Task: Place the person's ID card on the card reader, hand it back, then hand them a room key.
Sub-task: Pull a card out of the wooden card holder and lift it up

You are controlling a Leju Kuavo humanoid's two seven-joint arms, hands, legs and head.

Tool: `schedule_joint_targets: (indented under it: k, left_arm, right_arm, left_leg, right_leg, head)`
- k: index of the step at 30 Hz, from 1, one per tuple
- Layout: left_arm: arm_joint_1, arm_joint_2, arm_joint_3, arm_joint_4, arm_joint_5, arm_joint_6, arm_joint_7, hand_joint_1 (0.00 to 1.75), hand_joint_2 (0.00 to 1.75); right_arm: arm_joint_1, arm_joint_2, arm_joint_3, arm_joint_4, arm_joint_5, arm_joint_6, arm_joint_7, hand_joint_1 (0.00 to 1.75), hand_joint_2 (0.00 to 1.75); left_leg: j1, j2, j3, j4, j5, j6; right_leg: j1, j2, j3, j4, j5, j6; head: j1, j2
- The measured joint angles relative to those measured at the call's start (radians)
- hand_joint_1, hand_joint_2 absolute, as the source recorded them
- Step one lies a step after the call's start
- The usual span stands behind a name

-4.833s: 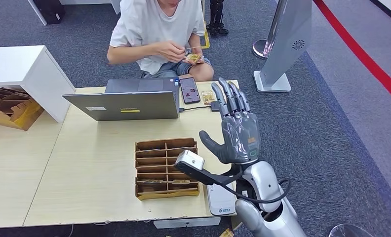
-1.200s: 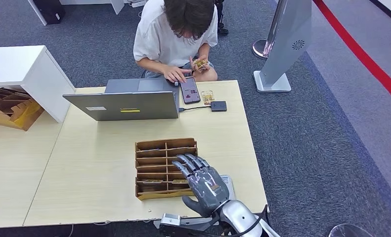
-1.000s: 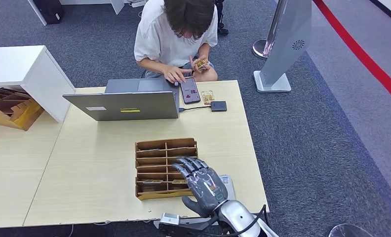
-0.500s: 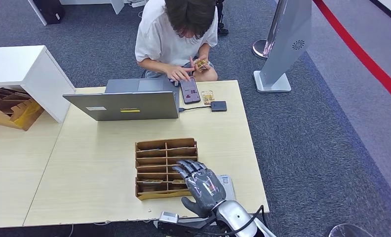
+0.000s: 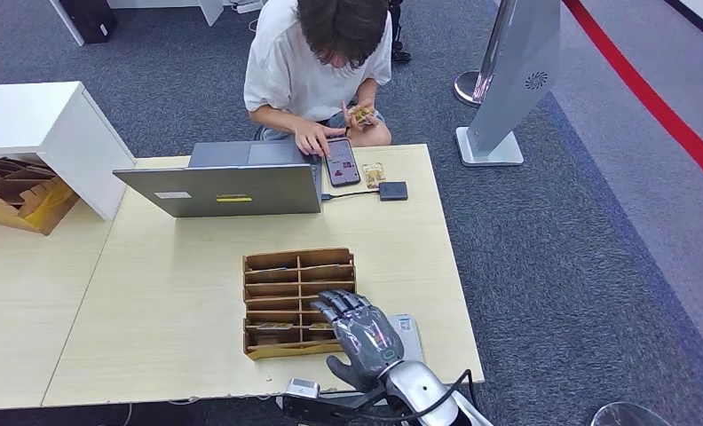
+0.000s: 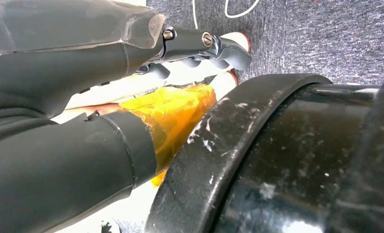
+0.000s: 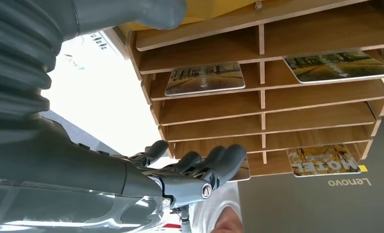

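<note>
My right hand (image 5: 363, 333) hovers over the near right corner of the wooden slotted rack (image 5: 277, 262), fingers spread and a little curled, holding nothing. In the right wrist view its fingertips (image 7: 221, 160) sit in front of one slot of the rack (image 7: 277, 104), partly hiding a room key card (image 7: 242, 173). Other key cards (image 7: 204, 77) (image 7: 338, 65) (image 7: 323, 161) lie in nearby slots. The person (image 5: 317, 62) crouches behind the table, holding cards (image 5: 359, 114) in one hand. My left hand (image 6: 83, 73) hangs low with its fingers stretched out and nothing in it.
A white flat device (image 5: 411, 333) lies beside my right hand. At the far edge stand a laptop (image 5: 219, 189), a phone (image 5: 342, 161) that the person touches, a card (image 5: 373, 173) and a small dark box (image 5: 392, 190) on a cable. A white cabinet (image 5: 37, 124) is left.
My right hand came down from a raised reach toward the person to the rack, then crept slightly nearer the table's front edge. The person bent over the phone.
</note>
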Motion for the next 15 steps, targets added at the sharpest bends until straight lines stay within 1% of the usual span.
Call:
schedule_joint_targets:
  k: [15]
  left_arm:
    - [-0.002, 0.0, 0.0, -0.006, -0.006, -0.009, 0.003, 0.0, 0.0]
  right_arm:
    - [-0.016, 0.018, -0.002, 0.046, -0.002, -0.001, 0.016, 0.46, 1.75]
  left_leg:
    - [0.0, 0.0, 0.0, 0.0, 0.0, 0.0]
  right_leg:
    - [0.0, 0.0, 0.0, 0.0, 0.0, 0.0]
  head:
    - [0.0, 0.0]
